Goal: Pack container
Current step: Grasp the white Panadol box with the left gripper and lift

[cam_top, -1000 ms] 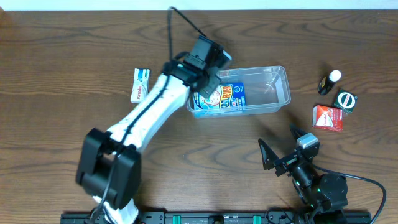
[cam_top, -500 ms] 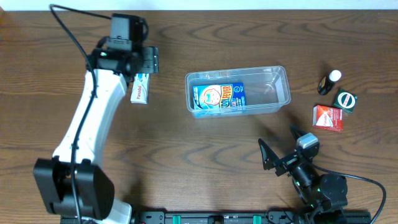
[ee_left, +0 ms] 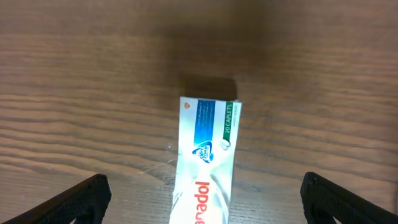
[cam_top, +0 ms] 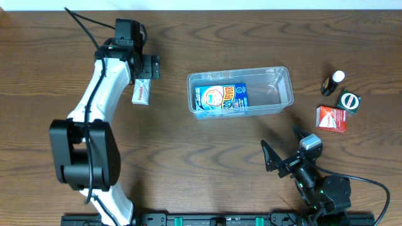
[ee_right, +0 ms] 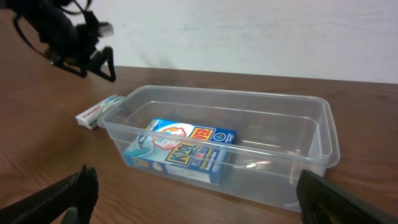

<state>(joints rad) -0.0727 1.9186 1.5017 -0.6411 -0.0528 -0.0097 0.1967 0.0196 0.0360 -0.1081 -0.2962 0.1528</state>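
Note:
The container [cam_top: 286,73], a clear rectangular tub, sits right of the table's middle with a blue box [cam_top: 220,98] lying flat in its left half. A white Panadol box [cam_top: 142,93] lies on the wood to the tub's left. My left gripper [cam_top: 146,69] hovers open over that box's far end. In the left wrist view the white box [ee_left: 208,143] runs between the wide-apart fingers of the left gripper [ee_left: 205,199] without touching them. My right gripper [cam_top: 284,147] stands open and empty near the front edge, facing the container [ee_right: 323,134] and its blue box [ee_right: 180,146].
At the right edge stand a small dark bottle with a white cap [cam_top: 333,82], a dark green box [cam_top: 348,102] and a red box [cam_top: 331,118]. The left arm stretches along the table's left side.
My left gripper has moved away from the tub, opened, and swung left to hang over the white box. The right arm has not moved.

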